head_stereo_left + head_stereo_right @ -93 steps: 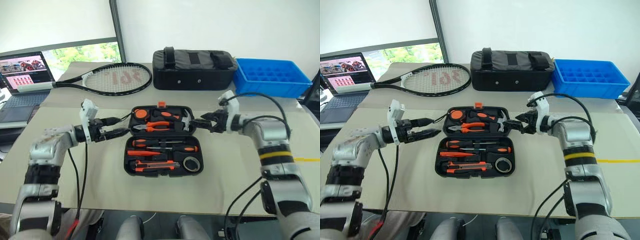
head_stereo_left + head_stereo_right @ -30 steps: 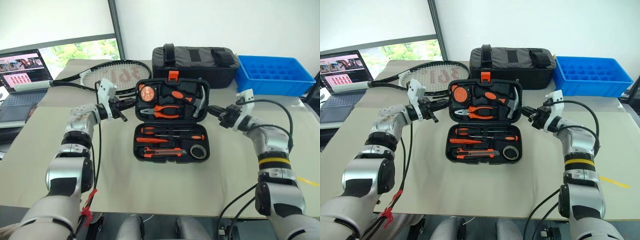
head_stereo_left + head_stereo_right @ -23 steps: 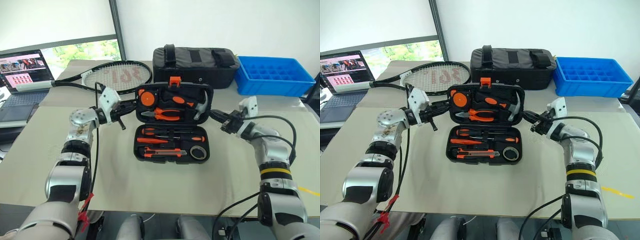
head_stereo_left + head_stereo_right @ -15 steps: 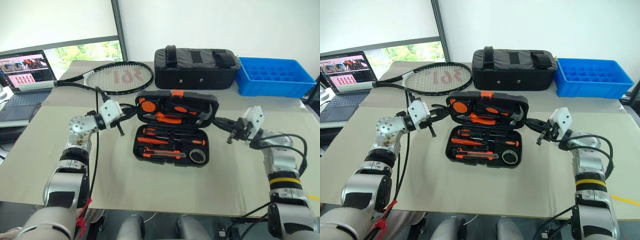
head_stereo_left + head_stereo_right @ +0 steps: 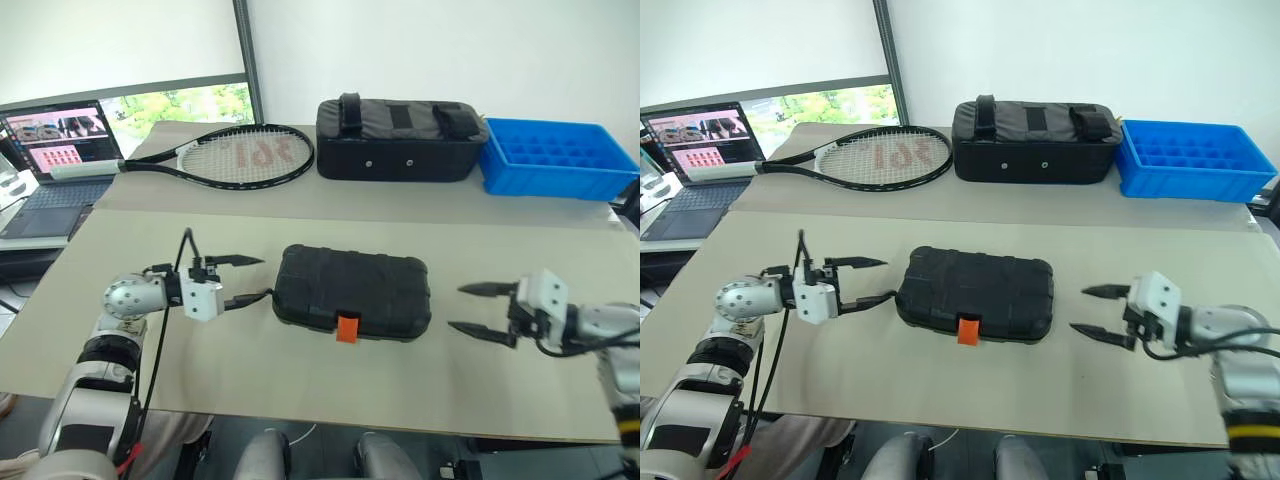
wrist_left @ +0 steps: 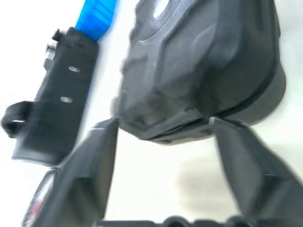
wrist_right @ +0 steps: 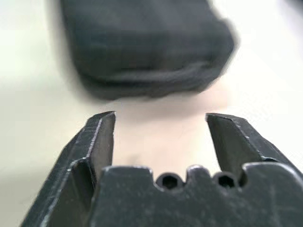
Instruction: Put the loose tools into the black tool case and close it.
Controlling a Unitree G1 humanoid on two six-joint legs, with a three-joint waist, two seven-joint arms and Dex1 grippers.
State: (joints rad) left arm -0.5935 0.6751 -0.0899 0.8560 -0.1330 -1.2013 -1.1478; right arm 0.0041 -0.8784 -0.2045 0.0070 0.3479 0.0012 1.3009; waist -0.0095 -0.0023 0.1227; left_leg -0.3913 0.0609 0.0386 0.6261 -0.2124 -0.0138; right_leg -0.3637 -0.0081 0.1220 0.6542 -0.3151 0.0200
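The black tool case lies shut at the centre of the worktop, its orange latch facing the lower edge. That latch may not be snapped home, though this is hard to judge, so the lid could spring open if lifted. The left tool, just beside the case's left end, and the right tool, apart from its right end, are both released and empty.

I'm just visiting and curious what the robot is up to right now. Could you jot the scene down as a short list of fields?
black tool case: shut, flat on the table, orange latch facing the robot
loose tools: none seen outside the case
left tool: open, empty, just beside the case's left end
right tool: open, empty, apart from the case's right end
behind the case: tennis racket, black fabric bag, blue tray
far left: laptop
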